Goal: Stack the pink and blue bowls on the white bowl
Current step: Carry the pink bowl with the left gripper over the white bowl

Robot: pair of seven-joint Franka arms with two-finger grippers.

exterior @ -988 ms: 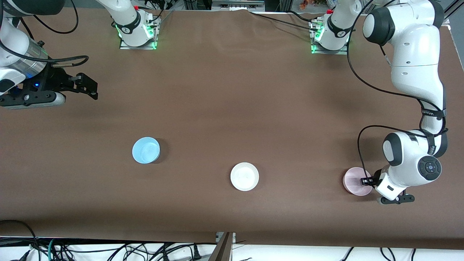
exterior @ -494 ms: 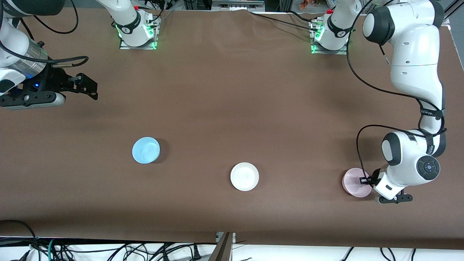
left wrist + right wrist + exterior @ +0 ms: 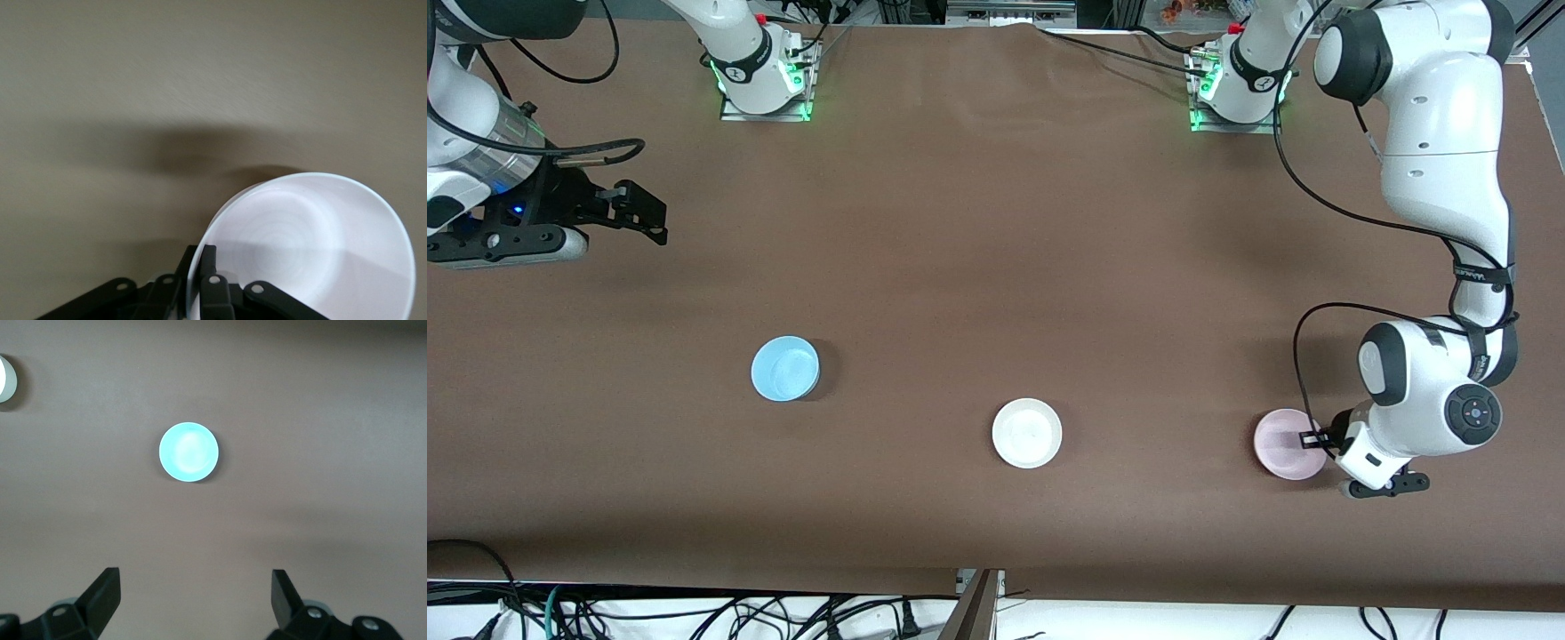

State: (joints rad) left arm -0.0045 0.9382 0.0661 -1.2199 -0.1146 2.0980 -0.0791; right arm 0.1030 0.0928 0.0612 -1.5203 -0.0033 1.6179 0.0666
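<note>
Brown cloth covers the table. Left gripper [image 3: 1316, 437] is clenched on the pink bowl's [image 3: 1285, 444] rim at its arm's end — glossy, light, likely slippery, so a rim pinch suits. White bowl [image 3: 1027, 433] sits mid-table, blue bowl [image 3: 784, 368] toward the waiting right gripper [image 3: 636, 213], fingers spread.

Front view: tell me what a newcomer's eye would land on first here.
Three small bowls dot the brown table: the blue bowl toward the right arm's end, the white bowl in the middle, the pink bowl toward the left arm's end. The left gripper is shut on the pink bowl's rim. The right gripper waits open, near the right arm's end of the table.
</note>
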